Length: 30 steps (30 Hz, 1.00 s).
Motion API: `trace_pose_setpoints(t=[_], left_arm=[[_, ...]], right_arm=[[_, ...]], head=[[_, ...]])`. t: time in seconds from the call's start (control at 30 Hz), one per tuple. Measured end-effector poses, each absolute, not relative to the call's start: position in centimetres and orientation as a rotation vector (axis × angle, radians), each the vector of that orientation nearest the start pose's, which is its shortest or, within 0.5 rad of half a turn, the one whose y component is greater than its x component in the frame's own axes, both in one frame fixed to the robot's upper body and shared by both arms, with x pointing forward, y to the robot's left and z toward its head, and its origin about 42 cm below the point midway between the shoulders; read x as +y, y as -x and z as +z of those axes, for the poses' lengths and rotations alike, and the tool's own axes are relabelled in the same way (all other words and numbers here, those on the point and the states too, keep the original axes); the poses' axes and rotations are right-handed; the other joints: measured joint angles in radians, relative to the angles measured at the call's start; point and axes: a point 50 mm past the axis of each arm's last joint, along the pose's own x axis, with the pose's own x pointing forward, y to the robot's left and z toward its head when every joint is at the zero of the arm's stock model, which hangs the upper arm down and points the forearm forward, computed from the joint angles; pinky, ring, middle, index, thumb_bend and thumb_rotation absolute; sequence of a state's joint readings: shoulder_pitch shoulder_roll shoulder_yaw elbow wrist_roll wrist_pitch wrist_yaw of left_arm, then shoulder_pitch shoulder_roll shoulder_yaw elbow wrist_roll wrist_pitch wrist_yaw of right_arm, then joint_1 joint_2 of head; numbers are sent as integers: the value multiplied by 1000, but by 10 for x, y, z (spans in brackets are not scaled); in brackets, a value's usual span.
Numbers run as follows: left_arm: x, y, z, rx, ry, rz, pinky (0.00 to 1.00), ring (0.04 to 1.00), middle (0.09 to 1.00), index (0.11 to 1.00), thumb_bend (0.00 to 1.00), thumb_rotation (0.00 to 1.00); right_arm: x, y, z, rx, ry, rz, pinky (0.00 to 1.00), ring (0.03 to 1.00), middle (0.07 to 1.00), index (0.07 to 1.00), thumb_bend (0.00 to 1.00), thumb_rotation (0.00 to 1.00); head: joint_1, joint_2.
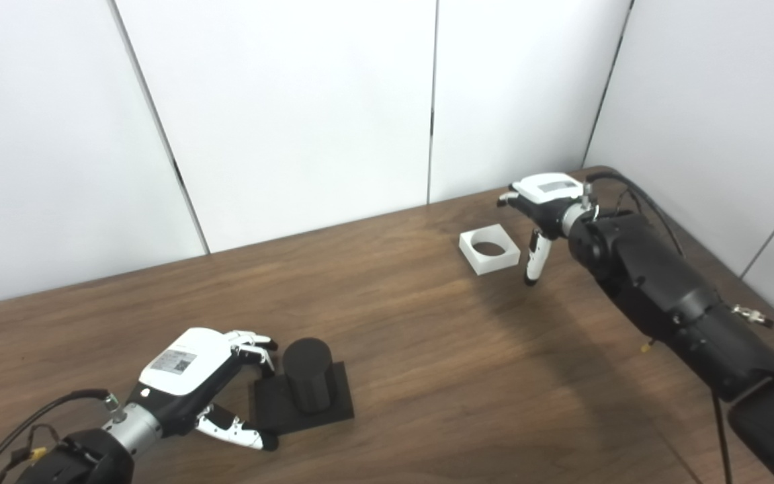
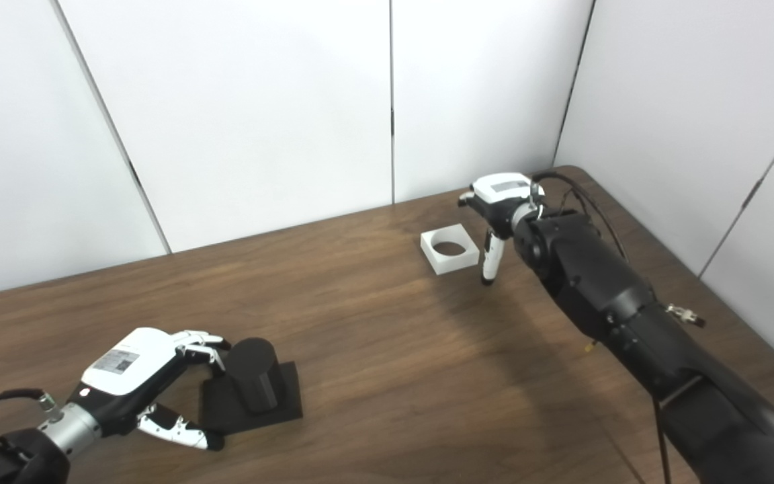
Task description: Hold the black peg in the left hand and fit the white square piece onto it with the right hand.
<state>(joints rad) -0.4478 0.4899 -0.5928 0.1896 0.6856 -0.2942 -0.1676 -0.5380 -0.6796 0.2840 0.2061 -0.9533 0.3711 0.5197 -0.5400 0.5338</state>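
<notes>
So we've got our left hand gripping the black base and our right hand moving toward its part, with no grip there yet. Our left hand (image 1: 189,376) sits at the black cylindrical peg on its flat square black base (image 1: 308,386), fingers spread, curled toward the post with the thumb low near the base's front corner; the base is clamped between them. Across the dark wood-grain table (image 1: 427,376), well apart from the peg, the white square plastic piece with the round hole (image 1: 489,250) lies flat near the far right corner. Our right hand (image 1: 540,214) is moving in just beside it, fingers apart, one pointing down off its near edge.

What worries us: that white piece is light and low, so a finger landing on its edge could skid it toward the wall. On the peg side, a loose wrap could tip it or let it twist, and then the hole won't line up.
</notes>
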Motion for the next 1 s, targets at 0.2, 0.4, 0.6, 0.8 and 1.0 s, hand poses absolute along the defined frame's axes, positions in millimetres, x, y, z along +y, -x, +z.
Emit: trace_pose_setpoints(t=[0.2, 0.4, 0.6, 0.8, 1.0], left_arm=[[203, -373, 150, -437, -1304, -809, 681, 844, 825, 489, 523, 66], [204, -371, 151, -437, -1306, -811, 691, 844, 823, 489, 523, 65], [205, -370, 153, -429, -1312, -818, 700, 842, 825, 489, 523, 66], [205, -368, 153, -426, -1312, -816, 699, 841, 822, 489, 524, 64], [207, -364, 154, -413, -1314, -810, 702, 841, 823, 489, 523, 62]], right_arm=[[-371, -440, 230, 386, 1612, 112, 884, 975, 990, 892, 919, 139], [-370, -446, 230, 391, 1623, 124, 877, 966, 981, 888, 923, 150], [-369, -450, 229, 390, 1631, 126, 881, 954, 969, 878, 897, 169], [-366, -455, 227, 386, 1622, 135, 889, 950, 957, 856, 869, 188], [-365, -460, 227, 367, 1615, 152, 887, 927, 922, 775, 818, 178]], head=[[15, 5], [15, 5], [26, 9], [29, 9], [46, 23]])
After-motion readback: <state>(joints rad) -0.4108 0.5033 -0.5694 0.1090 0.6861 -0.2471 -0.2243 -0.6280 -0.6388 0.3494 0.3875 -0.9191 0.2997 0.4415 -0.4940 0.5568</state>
